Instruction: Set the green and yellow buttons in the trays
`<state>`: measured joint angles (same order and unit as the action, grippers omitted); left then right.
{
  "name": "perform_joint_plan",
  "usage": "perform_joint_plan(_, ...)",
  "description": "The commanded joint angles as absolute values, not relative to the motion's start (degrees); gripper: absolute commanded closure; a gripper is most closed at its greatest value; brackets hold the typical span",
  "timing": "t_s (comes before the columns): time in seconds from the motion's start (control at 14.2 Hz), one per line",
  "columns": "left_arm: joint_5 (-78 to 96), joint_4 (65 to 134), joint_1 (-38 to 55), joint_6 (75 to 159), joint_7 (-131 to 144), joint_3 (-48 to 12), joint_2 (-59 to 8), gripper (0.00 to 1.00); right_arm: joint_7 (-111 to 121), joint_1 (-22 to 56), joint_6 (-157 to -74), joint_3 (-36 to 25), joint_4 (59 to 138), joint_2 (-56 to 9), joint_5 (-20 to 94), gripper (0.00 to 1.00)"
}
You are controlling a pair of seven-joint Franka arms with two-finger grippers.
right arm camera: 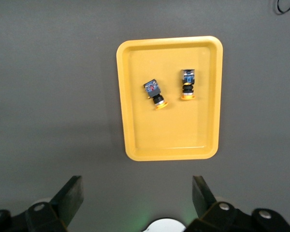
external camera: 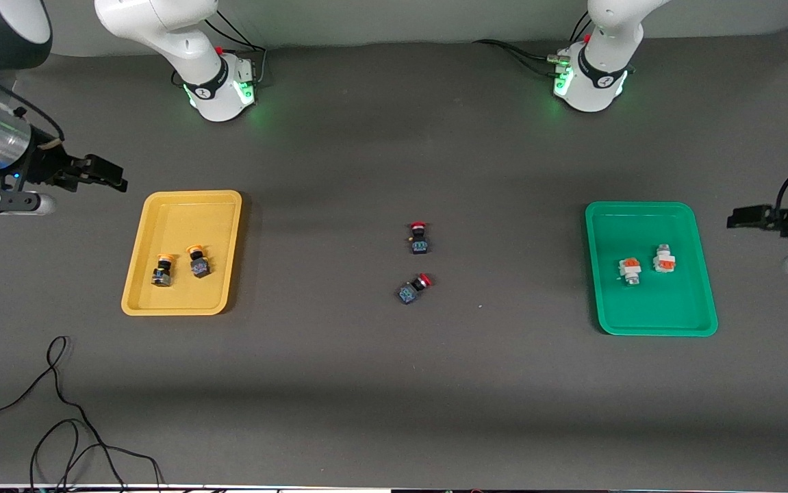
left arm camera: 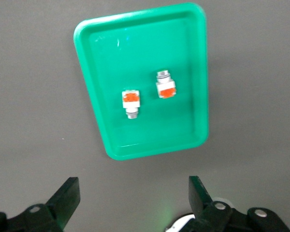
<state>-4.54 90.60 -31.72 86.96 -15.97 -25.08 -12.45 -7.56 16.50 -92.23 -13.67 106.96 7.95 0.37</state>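
Note:
Two yellow-capped buttons [external camera: 163, 268] [external camera: 198, 261] lie in the yellow tray [external camera: 161, 212] at the right arm's end of the table; they also show in the right wrist view [right arm camera: 154, 93] [right arm camera: 187, 83]. Two white buttons with orange tabs [external camera: 630, 269] [external camera: 665, 259] lie in the green tray [external camera: 640, 219] at the left arm's end; they also show in the left wrist view [left arm camera: 131, 101] [left arm camera: 165, 85]. My right gripper [external camera: 109, 172] is open and empty, up over the bare table beside the yellow tray. My left gripper [external camera: 743, 217] is open and empty, up over the table beside the green tray.
Two red-capped black-blue switches [external camera: 419, 237] [external camera: 413, 288] lie on the grey mat midway between the trays. A black cable [external camera: 58, 411] loops on the table near the front camera at the right arm's end. The arm bases [external camera: 219, 89] [external camera: 592, 85] stand at the table's back.

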Motion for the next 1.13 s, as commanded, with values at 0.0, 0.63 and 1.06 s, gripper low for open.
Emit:
perform_joint_plan(0.0,-1.67,90.79,-31.29,83.86,-16.26,-25.05,-7.04,0.00,-9.24,17.58,-91.41,-14.15,106.17,8.88,-1.14,0.00)
perform_joint_plan(0.63,1.32,91.49,-10.75,82.53,-4.32,-12.86,-0.18,0.00,-9.05,17.49,-91.49,-14.33,105.47,7.65,-0.44,0.00)
perform_joint_plan(1.06,1.58,91.49,0.08,82.97,-3.08,-3.43,0.53,0.00,-9.23,17.40,-89.21,-14.59,99.41,5.98,-0.18,0.00)
